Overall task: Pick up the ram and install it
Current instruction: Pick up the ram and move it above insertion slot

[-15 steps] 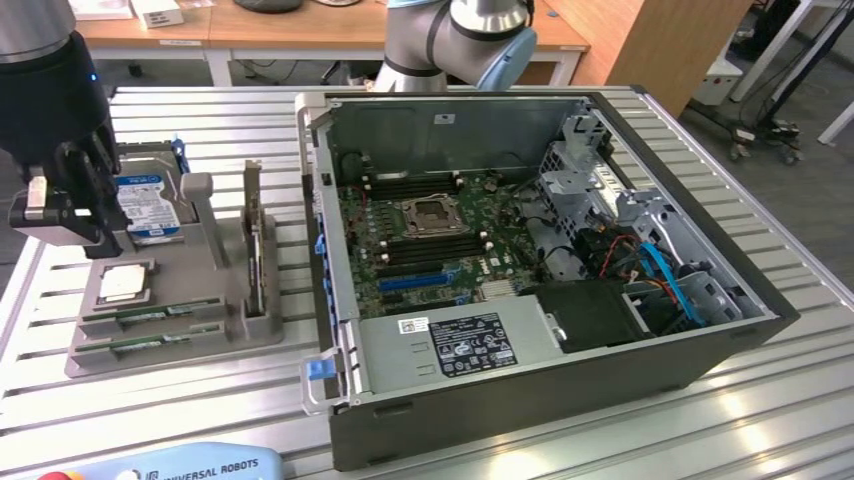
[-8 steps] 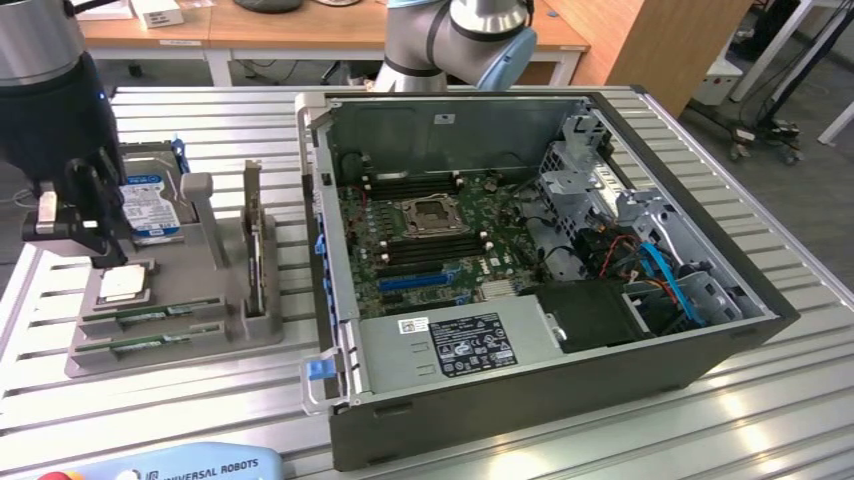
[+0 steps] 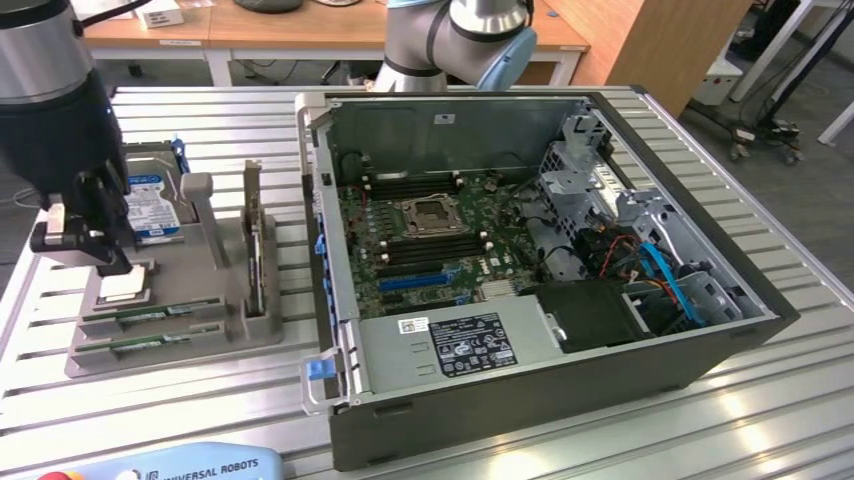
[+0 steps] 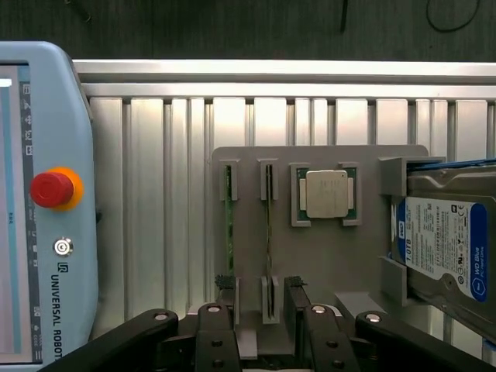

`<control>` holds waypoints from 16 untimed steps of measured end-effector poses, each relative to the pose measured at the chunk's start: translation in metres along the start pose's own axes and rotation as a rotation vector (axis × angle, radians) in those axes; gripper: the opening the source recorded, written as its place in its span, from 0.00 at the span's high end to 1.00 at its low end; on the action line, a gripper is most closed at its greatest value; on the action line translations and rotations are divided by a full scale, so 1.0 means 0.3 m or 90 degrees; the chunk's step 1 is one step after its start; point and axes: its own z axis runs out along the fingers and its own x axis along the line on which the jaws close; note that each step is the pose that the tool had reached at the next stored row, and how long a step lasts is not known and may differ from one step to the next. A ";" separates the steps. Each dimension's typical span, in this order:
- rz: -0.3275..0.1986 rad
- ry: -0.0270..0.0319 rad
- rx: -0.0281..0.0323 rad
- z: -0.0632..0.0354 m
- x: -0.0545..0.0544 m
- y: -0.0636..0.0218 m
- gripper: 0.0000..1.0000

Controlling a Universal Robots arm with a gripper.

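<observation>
On table [image 3: 747,400], at exterior view's left: holder [image 3: 187,285]. In its slots, two ram sticks [image 3: 150,315] side by side; just behind them, processor [image 3: 123,287]; farther back, hard drive [image 3: 154,205] in its cradle. Right of holder, computer case [image 3: 534,420]. In front of holder, teach pendant [image 3: 174,465].

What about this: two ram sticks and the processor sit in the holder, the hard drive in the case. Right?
No. The hard drive is in the holder too, beside the processor, as the wrist view shows. The ram sticks and processor are as stated.
</observation>
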 end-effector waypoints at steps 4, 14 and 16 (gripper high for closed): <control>0.000 0.0000 0.0000 0.015 0.000 -0.001 0.62; 0.000 0.0000 0.0000 0.046 0.000 -0.002 0.62; 0.000 -0.0001 0.0001 0.052 0.000 -0.002 0.62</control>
